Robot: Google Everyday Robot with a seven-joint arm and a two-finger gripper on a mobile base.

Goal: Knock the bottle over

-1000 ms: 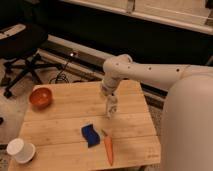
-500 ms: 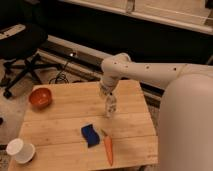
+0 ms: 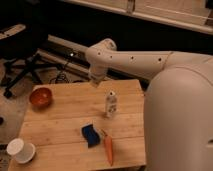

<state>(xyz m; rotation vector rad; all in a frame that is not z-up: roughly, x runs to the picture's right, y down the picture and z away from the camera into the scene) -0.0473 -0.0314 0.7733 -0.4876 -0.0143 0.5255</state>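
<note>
Standing upright just right of the frame's centre, the bottle [image 3: 111, 104] is on the table [image 3: 65, 107], clear-bodied with a pale cap, and nothing touches it. The gripper [image 3: 95, 80] hangs above and to the left of it, over the table's far edge, apart from the bottle. I cannot tell whether it is released or clenched.

My first worry is a clean miss. The gripper sits higher in the frame than the cap and I can't judge depth from this view, so a sideways sweep might pass behind or over the bottle. My second is where contact lands. A nudge low on the body would probably make such a light bottle skid upright, while a push near the cap should tip it.

Just below the bottle lie a blue sponge [image 3: 91, 135] and a carrot [image 3: 108, 150]. If it falls toward the bottom of the frame, it could land on them or shove them about. If it falls to the right, it may roll toward the table's right edge, close to the robot's white body [image 3: 180, 120], and drop off.

Coming down too steeply could also bang the gripper into the wood. The orange bowl [image 3: 41, 96] at left and the white cup [image 3: 20, 150] at lower left are well apart from all this, so I'd judge them safe.
</note>
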